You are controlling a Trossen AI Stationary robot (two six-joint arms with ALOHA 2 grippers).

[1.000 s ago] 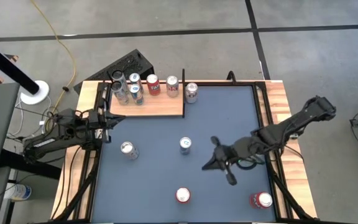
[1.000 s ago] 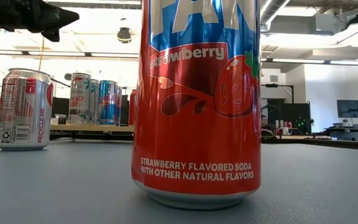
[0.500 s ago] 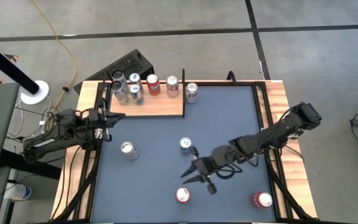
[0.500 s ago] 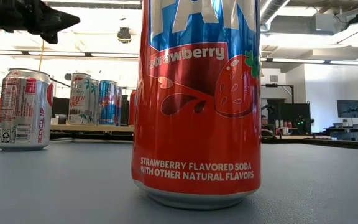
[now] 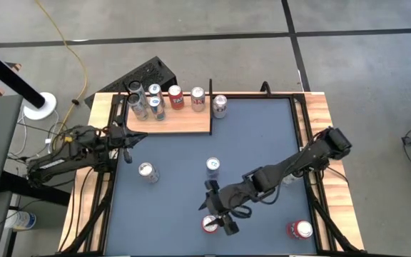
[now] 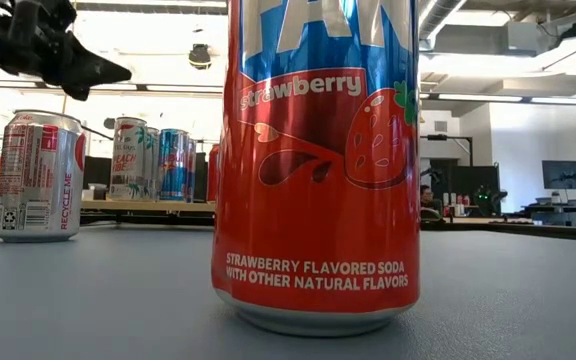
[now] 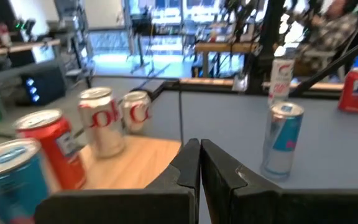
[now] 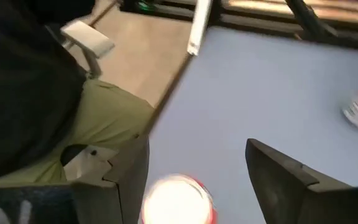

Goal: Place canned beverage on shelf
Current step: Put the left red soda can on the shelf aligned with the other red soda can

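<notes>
**Right hand over the front can**

The right hand (image 5: pixel 215 212), fingers apart, hangs just above the upright red can (image 5: pixel 210 223) at the desk's front edge, far from the shelf (image 5: pixel 184 119). The left hand (image 5: pixel 125 139), fingers together, waits by the shelf.

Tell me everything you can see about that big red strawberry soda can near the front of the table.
The strawberry soda can is shiny red metal with a blue band, white lettering and a strawberry picture, reading "strawberry flavored soda with other natural flavors". It stands upright on the blue table near the front edge, silver top up. The right gripper hovers open just above it, its fingers not yet around the can; no contact is visible.
</notes>
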